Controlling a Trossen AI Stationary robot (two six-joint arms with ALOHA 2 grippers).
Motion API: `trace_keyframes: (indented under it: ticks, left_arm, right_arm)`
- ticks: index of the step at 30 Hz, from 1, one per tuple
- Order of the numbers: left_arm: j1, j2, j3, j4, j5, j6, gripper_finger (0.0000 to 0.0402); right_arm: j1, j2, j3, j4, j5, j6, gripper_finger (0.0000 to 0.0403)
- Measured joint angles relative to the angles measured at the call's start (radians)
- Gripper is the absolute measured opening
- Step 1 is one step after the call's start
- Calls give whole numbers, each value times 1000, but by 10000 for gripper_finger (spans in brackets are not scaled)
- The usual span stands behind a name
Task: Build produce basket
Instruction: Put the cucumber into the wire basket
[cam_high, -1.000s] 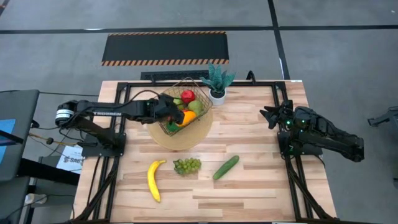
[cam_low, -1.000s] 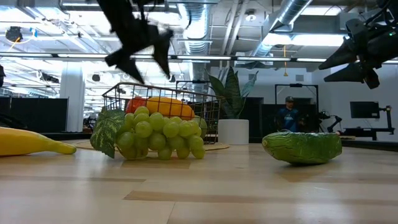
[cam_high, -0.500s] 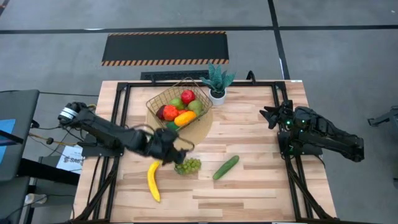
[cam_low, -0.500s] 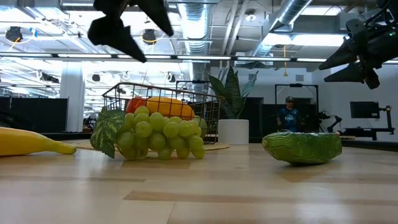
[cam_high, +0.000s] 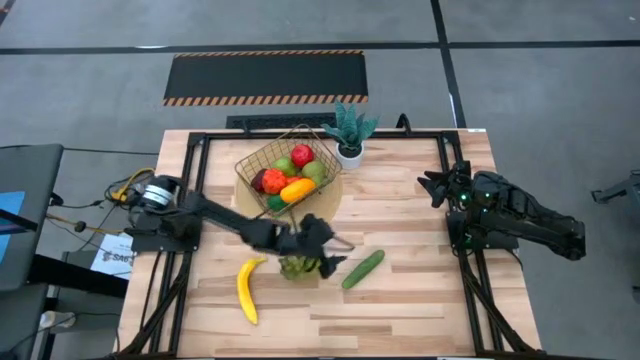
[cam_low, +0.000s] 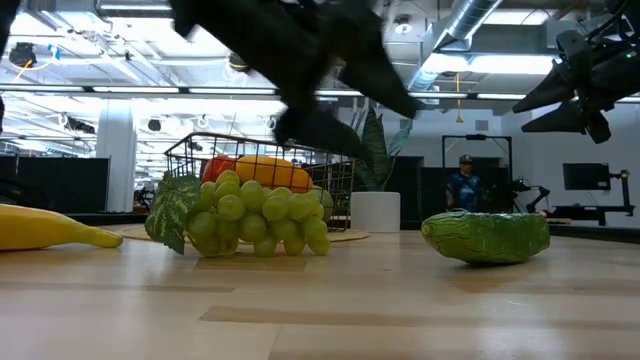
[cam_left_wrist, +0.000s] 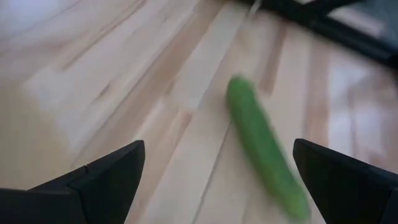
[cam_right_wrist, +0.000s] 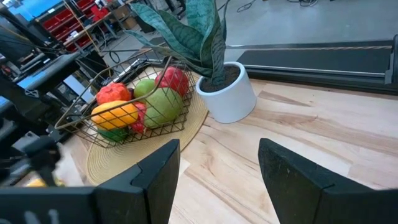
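One long green cucumber (cam_left_wrist: 264, 146), bumpy, unheld

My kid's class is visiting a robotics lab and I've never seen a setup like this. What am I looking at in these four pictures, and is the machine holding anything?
It is a robot with two dark arms at a wooden table, each ending in a two-finger gripper. One picture looks straight down from above, one looks level across the tabletop, and two come from cameras on the arms' wrists.

The left gripper is open and empty, reaching out above the green grapes toward the cucumber, which its wrist camera sees. The right gripper, also open and empty, waits at the table's right edge.

A yellow banana also lies loose on the table. The gold wire basket, on a round tan mat, already holds several fruits. A potted plant stands beside it.
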Motion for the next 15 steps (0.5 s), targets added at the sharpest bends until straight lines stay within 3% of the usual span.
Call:
trace_keyframes:
  ticks: [3,6,11,15]
  left_arm:
    - [55,77,50,109,87,63,394]
    - [76,171,168,110,136,106,394]
    - [66,339,410,-11,148,156,394]
    - [54,426,537,-101,162,166,394]
  right_arm:
    - [0,0,0,0,0,0,240]
    - [0,0,0,1,0,0,240]
    - [0,0,0,-1,-2,0,240]
    - [1,0,0,-1,-2,0,240]
